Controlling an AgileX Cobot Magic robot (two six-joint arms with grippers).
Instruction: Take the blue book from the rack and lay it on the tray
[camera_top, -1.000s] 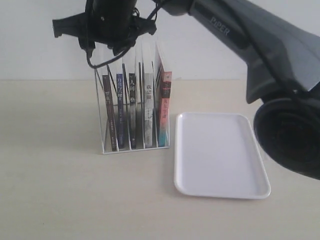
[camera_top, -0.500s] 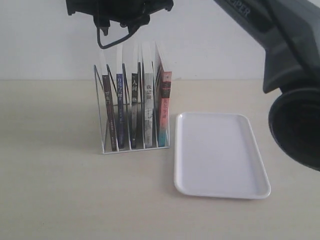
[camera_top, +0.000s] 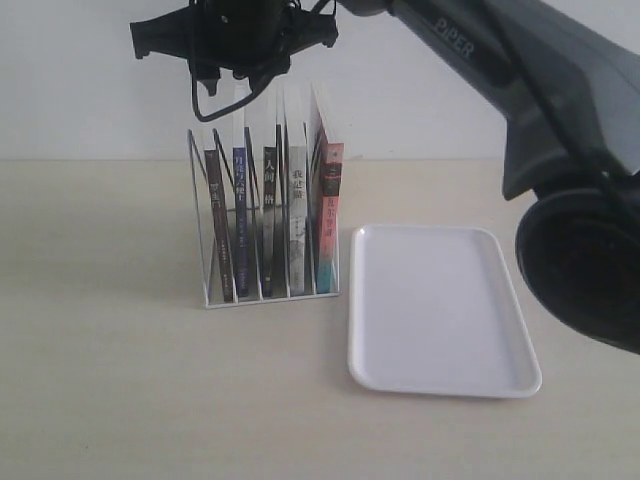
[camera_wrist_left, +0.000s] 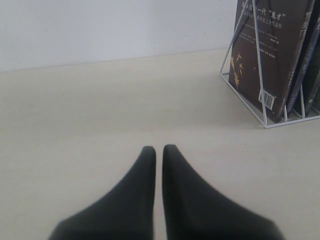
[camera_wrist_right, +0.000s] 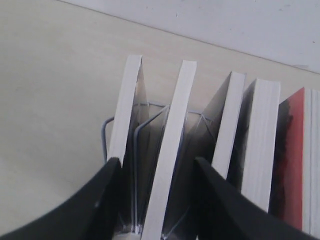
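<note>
Exterior view: blue book (camera_top: 240, 205) cover hidden.

Exterior faces the rack (camera_top: 270, 299) frontally; right wrist overlooks it closely.

A pink-and-teal-spined book (camera_top: 330, 215), a black-spined book (camera_top: 265, 230) (titles unreadable) and a perhaps brown-spined book (camera_top: 220, 230) stand in the wire rack.
</note>
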